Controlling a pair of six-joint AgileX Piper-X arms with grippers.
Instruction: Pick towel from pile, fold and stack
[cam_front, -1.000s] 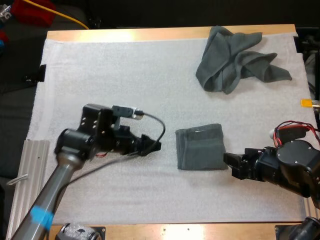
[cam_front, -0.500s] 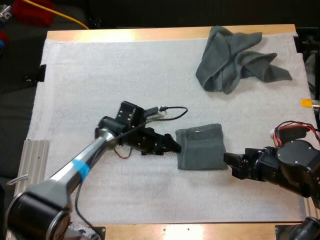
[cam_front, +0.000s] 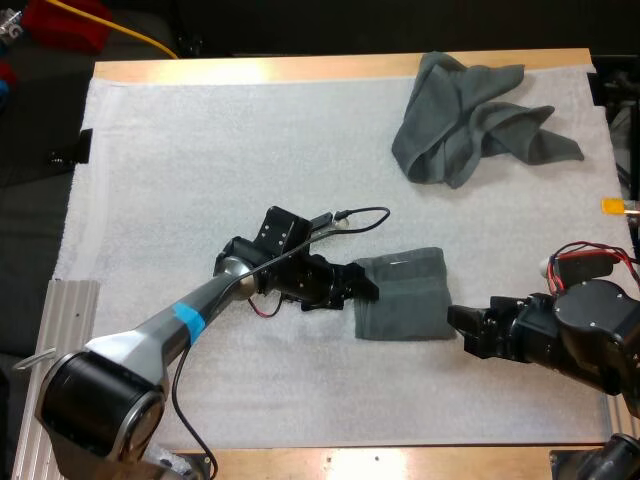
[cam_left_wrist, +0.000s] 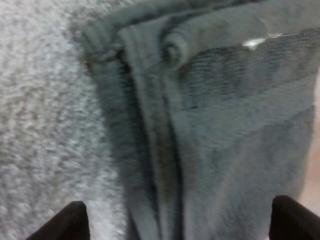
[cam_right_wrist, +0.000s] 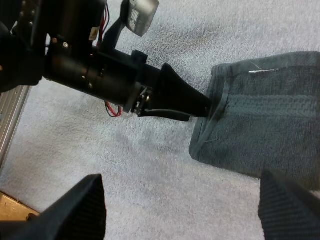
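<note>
Nearest, my right gripper (cam_front: 455, 325), jaws apart on nothing, hangs high above the folded towel (cam_front: 405, 300). My left gripper (cam_front: 368, 288), jaws apart, straddles the left edge, so it is closer. Beyond lies 1 crumpled towel (cam_front: 470, 115).

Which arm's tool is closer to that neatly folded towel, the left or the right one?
Left, clearly. The left tool is open, its tips right at the left edge of the folded towel. The right tool is open too, high above the towel.
</note>
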